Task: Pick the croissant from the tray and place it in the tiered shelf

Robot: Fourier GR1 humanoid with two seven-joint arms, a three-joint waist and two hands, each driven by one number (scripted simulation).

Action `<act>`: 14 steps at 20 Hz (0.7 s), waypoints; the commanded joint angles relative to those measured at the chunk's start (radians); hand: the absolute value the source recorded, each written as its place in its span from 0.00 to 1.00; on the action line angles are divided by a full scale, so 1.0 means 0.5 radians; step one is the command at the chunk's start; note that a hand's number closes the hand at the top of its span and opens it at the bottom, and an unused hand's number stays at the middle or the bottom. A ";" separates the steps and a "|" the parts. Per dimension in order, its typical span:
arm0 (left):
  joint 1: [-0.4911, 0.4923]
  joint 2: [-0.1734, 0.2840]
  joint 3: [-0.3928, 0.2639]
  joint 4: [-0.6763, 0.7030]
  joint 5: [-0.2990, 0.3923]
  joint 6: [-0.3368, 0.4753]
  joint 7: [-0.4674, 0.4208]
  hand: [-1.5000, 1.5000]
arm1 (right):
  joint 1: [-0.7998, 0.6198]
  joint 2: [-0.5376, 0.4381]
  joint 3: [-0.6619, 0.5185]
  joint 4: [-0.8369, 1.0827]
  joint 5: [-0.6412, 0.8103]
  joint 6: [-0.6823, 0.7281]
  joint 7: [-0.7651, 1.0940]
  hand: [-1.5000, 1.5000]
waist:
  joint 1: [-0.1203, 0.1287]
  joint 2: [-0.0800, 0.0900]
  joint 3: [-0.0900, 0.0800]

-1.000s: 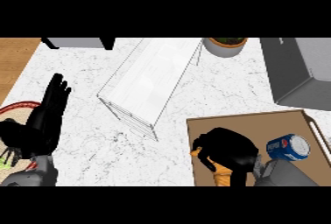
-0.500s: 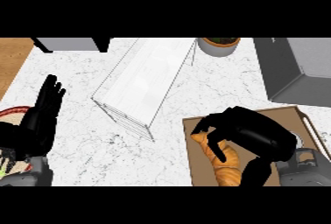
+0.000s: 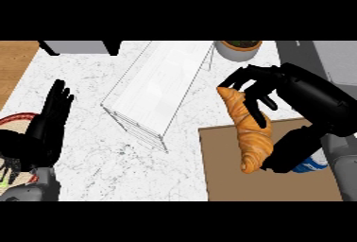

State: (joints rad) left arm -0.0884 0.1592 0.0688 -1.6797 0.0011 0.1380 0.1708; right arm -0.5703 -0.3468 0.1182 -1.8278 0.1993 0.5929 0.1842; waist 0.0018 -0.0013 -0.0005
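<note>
One croissant (image 3: 247,130) — long axis near-vertical in view | right hand (image 3: 268,87) curled round its top end — tip toward tiered shelf (image 3: 157,92)

White marble counter (image 3: 132,165) with wire tiered shelf (image 3: 157,90), brown tray (image 3: 279,179), grey pot (image 3: 238,49).

One croissant (image 3: 247,130), one tray (image 3: 237,182), one tiered shelf (image 3: 157,92) — two hands (image 3: 261,82) (image 3: 45,125).

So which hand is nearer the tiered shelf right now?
Right. The right hand, curled round the croissant, is just right of the tiered shelf; the open left hand rests further off on its left.
</note>
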 commanded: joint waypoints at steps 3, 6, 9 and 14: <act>-0.018 -0.027 0.010 0.012 -0.015 0.009 -0.019 0.50 | -0.297 0.152 -0.085 0.392 0.133 -0.134 -0.022 1.00 | 0.015 0.005 0.001; -0.144 0.063 0.106 0.089 0.057 -0.068 0.031 0.50 | -0.481 0.251 -0.053 0.525 0.191 -0.183 0.056 1.00 | 0.015 0.006 0.000; 0.008 -0.045 0.007 0.074 -0.033 -0.021 -0.117 0.50 | -0.501 0.331 -0.053 0.750 0.313 -0.325 -0.076 1.00 | 0.023 0.008 0.000; -0.017 -0.076 -0.036 0.015 -0.048 -0.009 0.012 0.50 | -0.665 0.442 -0.052 1.127 0.431 -0.467 -0.271 1.00 | 0.023 0.008 0.001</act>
State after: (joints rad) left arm -0.0797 0.1311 0.0558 -1.6799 -0.0245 0.1347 0.1559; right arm -0.8441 -0.1711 0.0878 -1.3940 0.3660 0.4172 0.1096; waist 0.0129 0.0021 -0.0003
